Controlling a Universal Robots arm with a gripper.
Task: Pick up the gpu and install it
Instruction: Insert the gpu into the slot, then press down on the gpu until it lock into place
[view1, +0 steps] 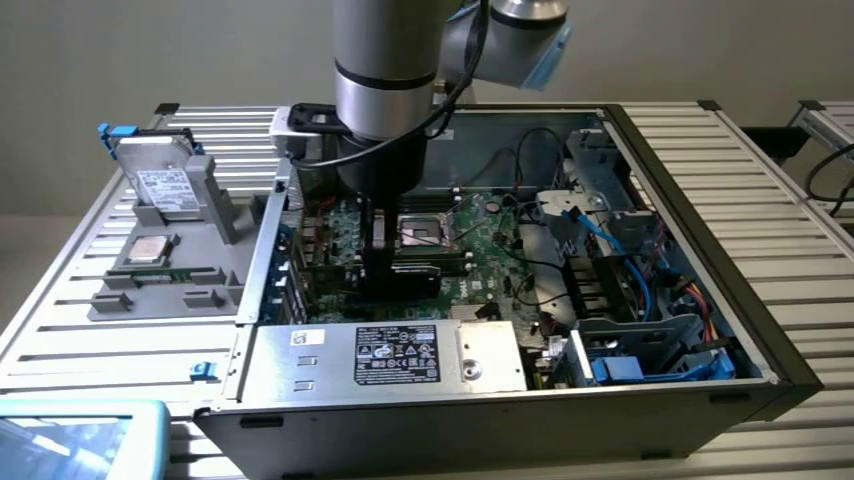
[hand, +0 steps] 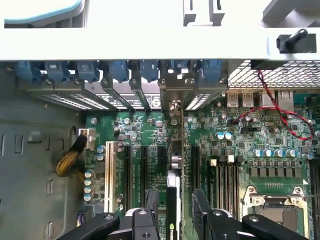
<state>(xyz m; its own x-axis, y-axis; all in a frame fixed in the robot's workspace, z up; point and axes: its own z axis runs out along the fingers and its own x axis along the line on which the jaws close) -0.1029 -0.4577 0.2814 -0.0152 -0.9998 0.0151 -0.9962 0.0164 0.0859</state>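
Note:
The gpu (hand: 173, 192) stands on edge in an expansion slot of the green motherboard (hand: 240, 150). Its metal bracket (hand: 175, 92) lines up with the case's rear slot openings. My gripper (hand: 176, 202) is open and straddles the card, one black finger (hand: 152, 205) on each side with a small gap to it. In the exterior view the gripper (view1: 392, 268) hangs low inside the open computer case (view1: 694, 200), over the slot area beside the CPU socket (view1: 427, 232).
The power supply (view1: 400, 355) sits at the case's near wall. Cables and drive bays (view1: 607, 240) crowd the exterior view's right. Outside the case, a grey fixture (view1: 160, 290) holds a silver hard drive (view1: 167, 185). Blue slot latches (hand: 115, 70) line the rear wall.

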